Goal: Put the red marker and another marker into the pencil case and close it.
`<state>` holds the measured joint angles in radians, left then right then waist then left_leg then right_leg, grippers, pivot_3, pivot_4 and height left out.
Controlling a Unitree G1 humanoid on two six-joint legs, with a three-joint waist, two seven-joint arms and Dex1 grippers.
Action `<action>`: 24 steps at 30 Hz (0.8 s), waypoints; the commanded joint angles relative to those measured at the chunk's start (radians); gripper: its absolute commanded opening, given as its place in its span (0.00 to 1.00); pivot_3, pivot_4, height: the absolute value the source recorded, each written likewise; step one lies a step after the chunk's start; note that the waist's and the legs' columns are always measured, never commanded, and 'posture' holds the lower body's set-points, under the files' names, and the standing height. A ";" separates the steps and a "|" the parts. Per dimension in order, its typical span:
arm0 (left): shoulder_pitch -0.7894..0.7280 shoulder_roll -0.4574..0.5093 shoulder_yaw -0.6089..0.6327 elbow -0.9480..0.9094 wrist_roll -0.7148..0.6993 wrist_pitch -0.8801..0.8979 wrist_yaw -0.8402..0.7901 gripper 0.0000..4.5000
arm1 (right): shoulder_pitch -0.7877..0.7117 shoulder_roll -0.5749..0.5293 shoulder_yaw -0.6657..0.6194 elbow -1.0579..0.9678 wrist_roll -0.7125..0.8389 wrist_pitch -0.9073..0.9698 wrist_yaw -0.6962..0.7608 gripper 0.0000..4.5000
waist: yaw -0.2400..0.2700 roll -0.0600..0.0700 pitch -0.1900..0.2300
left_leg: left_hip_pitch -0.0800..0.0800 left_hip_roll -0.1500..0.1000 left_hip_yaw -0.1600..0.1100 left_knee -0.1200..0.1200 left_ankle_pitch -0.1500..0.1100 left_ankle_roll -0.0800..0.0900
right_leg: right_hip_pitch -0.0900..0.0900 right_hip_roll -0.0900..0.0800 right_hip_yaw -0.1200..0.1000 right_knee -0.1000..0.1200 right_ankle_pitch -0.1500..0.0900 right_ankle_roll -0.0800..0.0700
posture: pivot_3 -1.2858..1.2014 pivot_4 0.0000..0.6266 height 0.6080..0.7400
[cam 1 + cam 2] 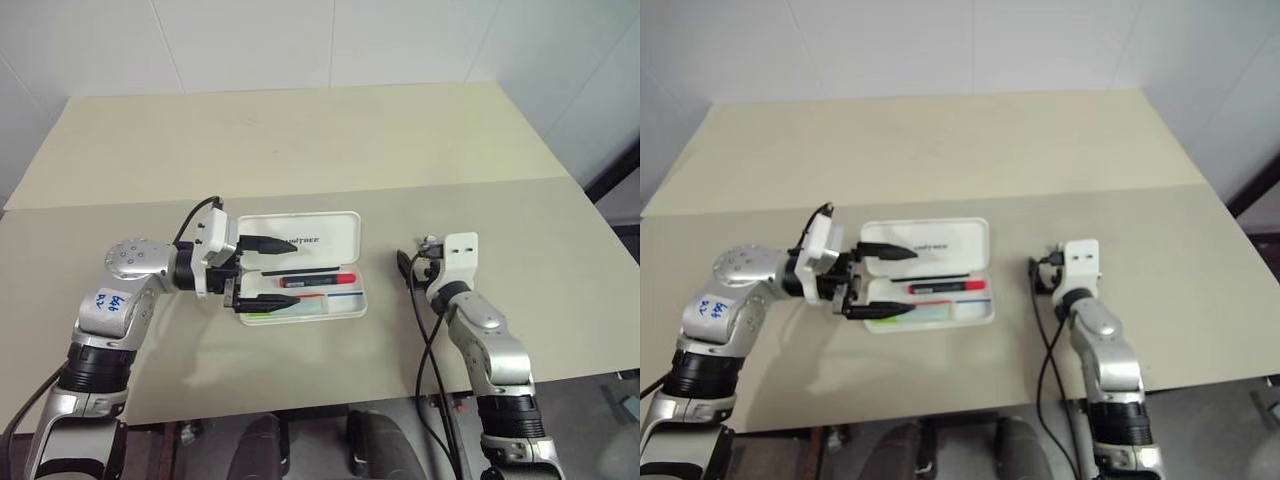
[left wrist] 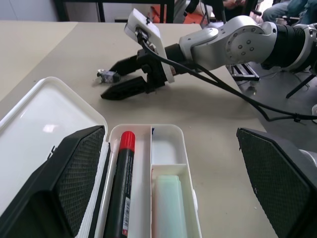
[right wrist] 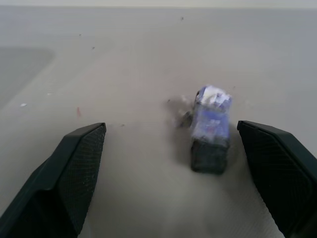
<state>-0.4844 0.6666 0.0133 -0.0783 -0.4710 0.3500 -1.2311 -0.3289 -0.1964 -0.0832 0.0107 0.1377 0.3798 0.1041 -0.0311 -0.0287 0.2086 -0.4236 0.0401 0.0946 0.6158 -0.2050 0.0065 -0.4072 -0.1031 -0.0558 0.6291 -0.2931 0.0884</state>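
Nearest my view, the pencil case (image 1: 300, 265) lies open on the counter (image 1: 300, 140) — red marker (image 1: 318, 281) in its tray. My left pincer (image 1: 262, 274) hovers spread wide over the case's left end, holding nothing. My right pincer (image 2: 124, 78) — wide, empty — brackets a small blue-and-dark object (image 3: 210, 130).

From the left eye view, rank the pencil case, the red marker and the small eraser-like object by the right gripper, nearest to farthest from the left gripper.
1. The pencil case: the left gripper hovers open over its near-left end.
2. The red marker: in the tray, just past the fingertips.
3. The small dark object: on the table, across by the right gripper.
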 commanded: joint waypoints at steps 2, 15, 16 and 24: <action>0.005 0.037 0.060 -0.032 -0.029 -0.009 0.004 1.00 | -0.020 -0.016 -0.029 0.074 -0.041 -0.082 -0.035 0.79 | 0.000 0.000 0.000 | 0.000 0.001 0.000 0.000 0.000 0.000 | 0.000 0.001 0.000 0.000 0.000 0.000 | 0.52 0.24 1.00; -0.013 0.059 0.080 0.009 -0.021 -0.027 -0.010 1.00 | -0.036 -0.039 -0.047 0.066 -0.010 -0.086 0.015 0.09 | 0.002 -0.001 0.000 | 0.000 0.003 0.001 0.000 0.000 0.000 | 0.000 -0.001 0.002 -0.002 0.002 -0.001 | 0.52 0.24 1.00; -0.012 0.060 0.079 0.013 -0.019 -0.031 -0.013 1.00 | -0.036 -0.047 -0.056 0.052 0.008 -0.081 0.032 0.09 | 0.002 -0.001 0.000 | 0.000 0.003 0.001 0.000 0.000 0.000 | 0.000 -0.002 0.002 -0.002 0.002 -0.001 | 0.52 0.24 1.00; 0.012 0.057 0.075 0.029 -0.013 -0.059 -0.013 1.00 | 0.002 -0.216 -0.055 -0.156 0.232 -0.021 0.416 0.09 | 0.001 0.000 0.000 | 0.000 0.004 0.003 -0.001 0.000 0.000 | -0.001 0.003 0.003 -0.003 0.002 -0.001 | 0.52 0.24 1.00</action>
<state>-0.4782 0.7145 0.0663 -0.0360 -0.4745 0.3127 -1.2395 -0.3337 -0.3940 -0.1272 -0.0749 0.3152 0.3550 0.4464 -0.0299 -0.0282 0.2089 -0.4237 0.0453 0.0981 0.6143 -0.2050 0.0059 -0.4088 -0.0988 -0.0525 0.6263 -0.2909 0.0874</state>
